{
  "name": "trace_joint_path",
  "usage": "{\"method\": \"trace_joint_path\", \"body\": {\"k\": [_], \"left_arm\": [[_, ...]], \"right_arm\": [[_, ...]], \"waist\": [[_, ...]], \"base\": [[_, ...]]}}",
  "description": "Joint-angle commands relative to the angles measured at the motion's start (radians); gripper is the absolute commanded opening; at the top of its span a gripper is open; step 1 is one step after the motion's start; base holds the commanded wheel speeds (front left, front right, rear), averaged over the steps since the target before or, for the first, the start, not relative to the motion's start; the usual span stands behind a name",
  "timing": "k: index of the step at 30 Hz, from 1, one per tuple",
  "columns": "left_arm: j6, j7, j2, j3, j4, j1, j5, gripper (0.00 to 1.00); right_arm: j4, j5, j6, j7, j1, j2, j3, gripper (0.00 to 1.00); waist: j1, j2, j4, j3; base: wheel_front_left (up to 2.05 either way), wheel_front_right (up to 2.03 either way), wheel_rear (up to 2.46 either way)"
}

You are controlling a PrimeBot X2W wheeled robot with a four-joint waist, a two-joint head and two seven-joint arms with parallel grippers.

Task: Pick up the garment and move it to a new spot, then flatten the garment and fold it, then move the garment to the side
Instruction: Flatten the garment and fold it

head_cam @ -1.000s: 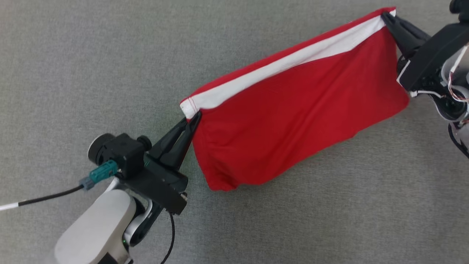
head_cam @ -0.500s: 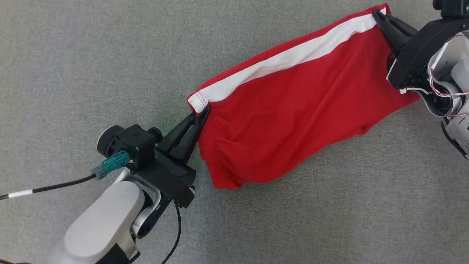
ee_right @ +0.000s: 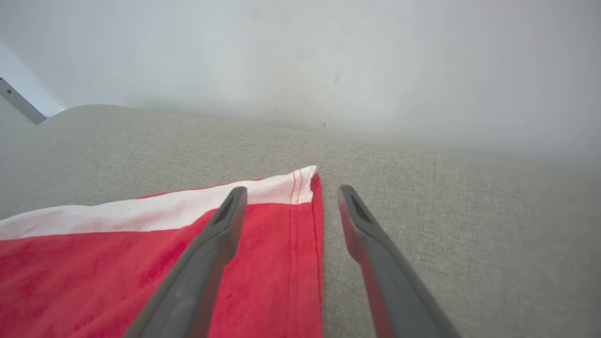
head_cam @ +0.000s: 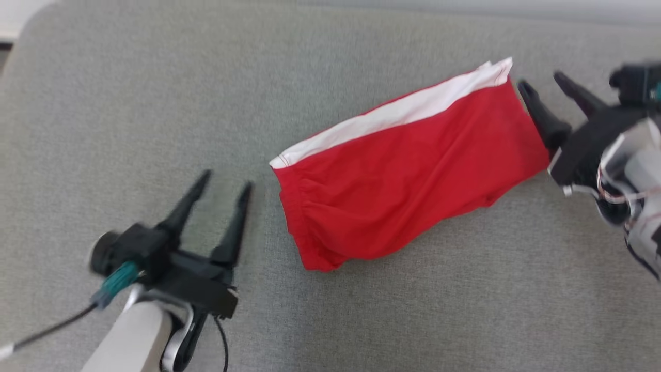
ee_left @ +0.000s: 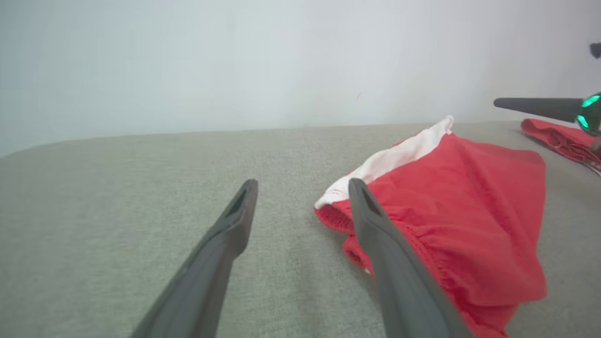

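While both grippers stand wide open with nothing in them, you can see the red garment (head_cam: pixel 413 170) lying flat on the grey padded surface (head_cam: pixel 129 103) between the two. It lies on a slant in the head view, with its white band (head_cam: pixel 392 116) along the far edge. Your left gripper (head_cam: pixel 227 179) is near the garment's left end but apart from it, and there is bare surface between its spread fingers. In the left wrist view the gathered end of the garment (ee_left: pixel 469 206) lies to the right of the left gripper (ee_left: pixel 303 183), partly behind its right finger; you cannot tell whether they touch. Your right gripper (head_cam: pixel 540 81) sits just beside the garment's right end, one finger close to the hem. In the right wrist view the right gripper (ee_right: pixel 292 189) straddles that stitched hem, with its left finger over the red cloth and its right finger over bare surface
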Motion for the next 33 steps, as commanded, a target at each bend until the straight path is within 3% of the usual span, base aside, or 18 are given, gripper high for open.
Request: {"method": "trace_joint_path", "body": {"k": [1,6,10,16,24,33], "left_arm": [[0.012,-0.002,-0.014,0.026,-0.016,0.034,0.028,1.0],[0.045,-0.002,-0.096,0.203,-0.106,0.184,0.163,1.0],[0.026,-0.002,-0.17,0.31,-0.149,0.287,0.229,1.0],[-0.004,-0.002,-0.255,0.428,-0.184,0.381,0.293,1.0],[-0.021,-0.002,-0.291,0.473,-0.178,0.428,0.332,1.0],[-0.023,-0.002,-0.292,0.429,-0.169,0.389,0.278,1.0]], "right_arm": [[0.01,0.004,0.0,-0.016,0.03,-0.006,0.005,1.0],[0.044,0.032,0.0,-0.07,0.133,-0.002,-0.01,1.0],[0.06,0.047,0.0,-0.084,0.219,0.011,-0.051,1.0],[0.056,-0.022,0.0,-0.084,0.32,0.038,-0.204,1.0],[0.092,-0.123,0.0,-0.084,0.365,0.095,-0.313,1.0],[0.251,-0.142,0.0,-0.028,0.285,0.16,-0.297,1.0]], "waist": [[0.0002,0.0,-0.004,-0.048],[0.0002,0.0,-0.007,-0.092],[0.0002,0.0,-0.009,-0.123],[0.0002,0.0,-0.016,-0.139],[0.0002,0.0,0.004,-0.135],[0.0002,0.0,0.056,-0.105]], "base": [[0.0,0.0,0.0],[0.0,0.0,0.0],[0.0,0.0,0.0],[0.0,0.0,0.0],[0.0,0.0,0.0],[0.0,0.0,0.0]]}}
